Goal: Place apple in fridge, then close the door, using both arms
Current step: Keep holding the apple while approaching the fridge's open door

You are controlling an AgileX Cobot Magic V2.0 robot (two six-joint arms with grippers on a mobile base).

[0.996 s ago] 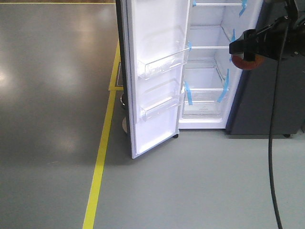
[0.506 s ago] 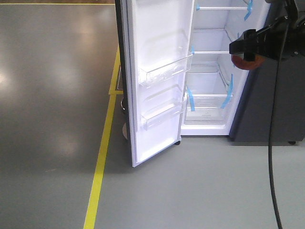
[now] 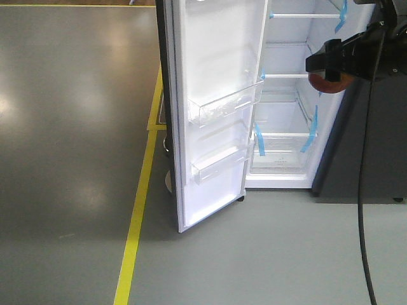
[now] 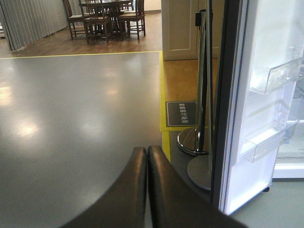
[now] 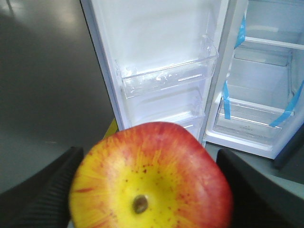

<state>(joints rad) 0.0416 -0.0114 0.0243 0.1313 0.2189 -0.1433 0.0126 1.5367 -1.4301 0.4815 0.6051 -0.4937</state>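
The red and yellow apple [image 5: 152,178] fills the bottom of the right wrist view, with my right gripper [image 5: 149,190] shut on it, one black finger at each side. In the front view the apple [image 3: 325,83] peeks out under the right gripper [image 3: 325,70], high at the right, in front of the fridge [image 3: 289,101]. The fridge stands with its white inside and blue-taped shelves showing. Its door [image 3: 216,108] swings wide to the left, with clear bins on its lining. My left gripper [image 4: 147,154] is shut and holds nothing, low over the grey floor, left of the door's [image 4: 259,109] dark edge.
A yellow floor line [image 3: 137,216] runs along the left of the door. Two chrome stanchion bases [image 4: 194,142] stand behind the door's edge. A dark grey cabinet [image 3: 369,140] adjoins the fridge on the right. Chairs and a table [image 4: 104,16] stand far back.
The fridge and door have grown larger and shifted right and down in the front view, as the base has come closer. The right gripper keeps the apple at the same spot in frame.
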